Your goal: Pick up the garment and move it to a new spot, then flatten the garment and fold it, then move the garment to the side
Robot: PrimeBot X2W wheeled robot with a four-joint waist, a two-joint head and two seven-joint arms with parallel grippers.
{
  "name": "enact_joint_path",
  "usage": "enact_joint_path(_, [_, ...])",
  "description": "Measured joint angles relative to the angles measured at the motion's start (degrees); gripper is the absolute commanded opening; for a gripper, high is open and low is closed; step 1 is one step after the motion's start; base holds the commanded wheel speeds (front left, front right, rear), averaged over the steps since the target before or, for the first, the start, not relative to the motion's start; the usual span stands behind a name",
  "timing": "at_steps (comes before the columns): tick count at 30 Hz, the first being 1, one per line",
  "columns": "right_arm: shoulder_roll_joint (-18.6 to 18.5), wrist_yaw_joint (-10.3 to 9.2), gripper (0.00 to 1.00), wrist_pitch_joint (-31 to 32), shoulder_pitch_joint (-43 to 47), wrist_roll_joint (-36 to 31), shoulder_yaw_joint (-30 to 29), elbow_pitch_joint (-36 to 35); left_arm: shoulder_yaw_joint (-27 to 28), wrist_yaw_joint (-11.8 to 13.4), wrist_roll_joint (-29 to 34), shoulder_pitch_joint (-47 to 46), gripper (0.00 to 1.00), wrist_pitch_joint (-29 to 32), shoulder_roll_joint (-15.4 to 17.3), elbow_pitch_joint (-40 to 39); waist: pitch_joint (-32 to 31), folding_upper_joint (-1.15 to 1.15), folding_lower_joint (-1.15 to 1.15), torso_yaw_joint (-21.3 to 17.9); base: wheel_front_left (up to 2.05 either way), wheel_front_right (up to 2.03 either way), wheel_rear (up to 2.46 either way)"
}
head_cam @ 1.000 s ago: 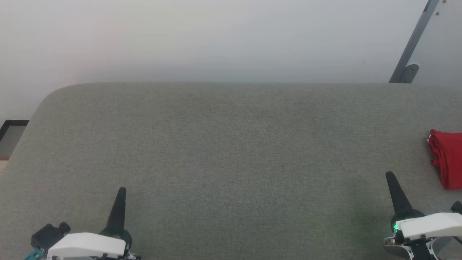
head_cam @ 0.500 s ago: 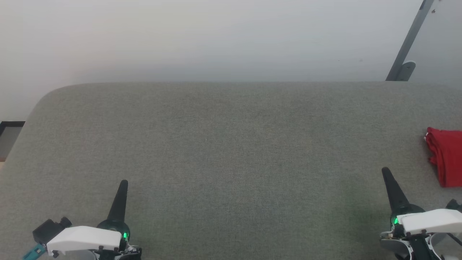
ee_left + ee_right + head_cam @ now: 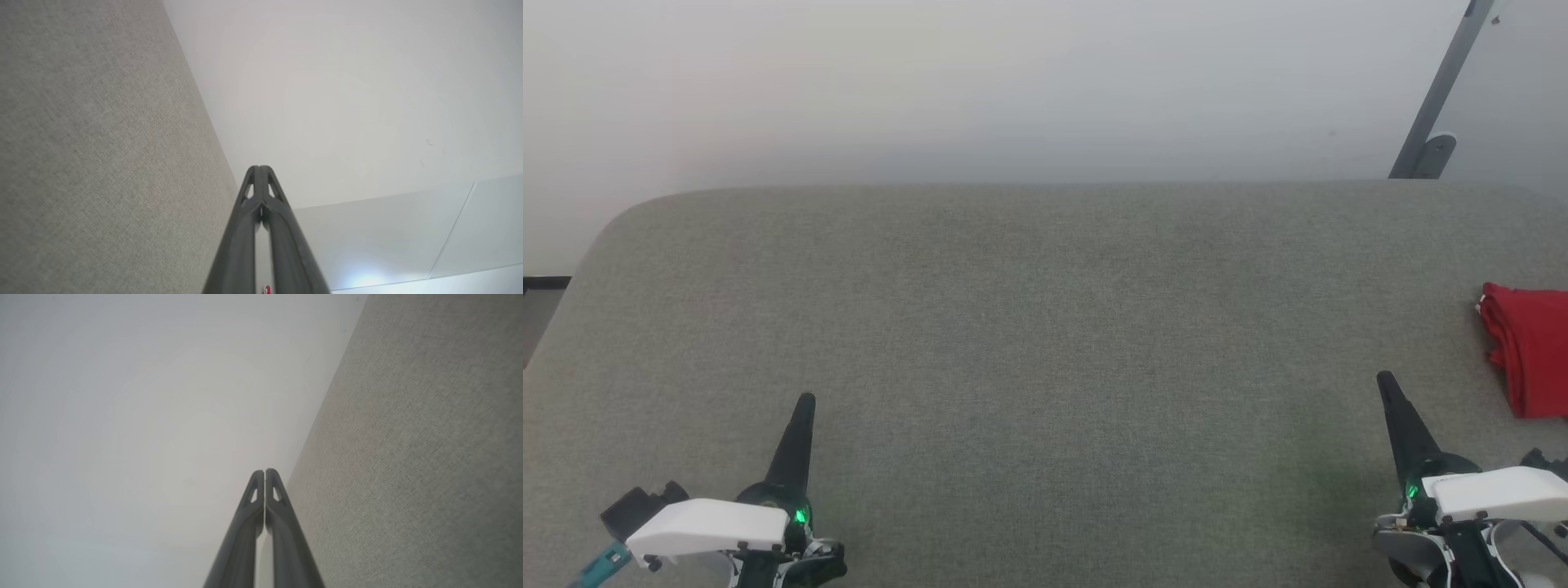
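Pinched shut and empty, the left gripper [image 3: 806, 398] and right gripper [image 3: 1383, 378] ought to stay clear of the folded jersey [image 3: 1531, 351] at the table [image 3: 1045, 327] edge.

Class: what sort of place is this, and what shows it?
Likely a robot test room for folding: a grey fabric-covered table, a plain white wall behind, a folded red garment.

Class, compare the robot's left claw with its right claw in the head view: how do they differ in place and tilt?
The left claw sits lower left, tip leaning right, far from the garment; the right claw sits lower right, tip leaning left, near it. Both are shut and empty.
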Motion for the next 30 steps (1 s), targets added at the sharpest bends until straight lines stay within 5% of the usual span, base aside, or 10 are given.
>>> enact_joint_path(30, [1.40, 0.00, 0.00, 1.85, -2.19, 10.49, 0.20, 1.54, 0.54, 0.00, -11.13, -2.99, 0.00, 3.20, -0.53, 1.09, 0.46, 0.00, 0.00, -1.20, 0.00, 0.00, 0.00])
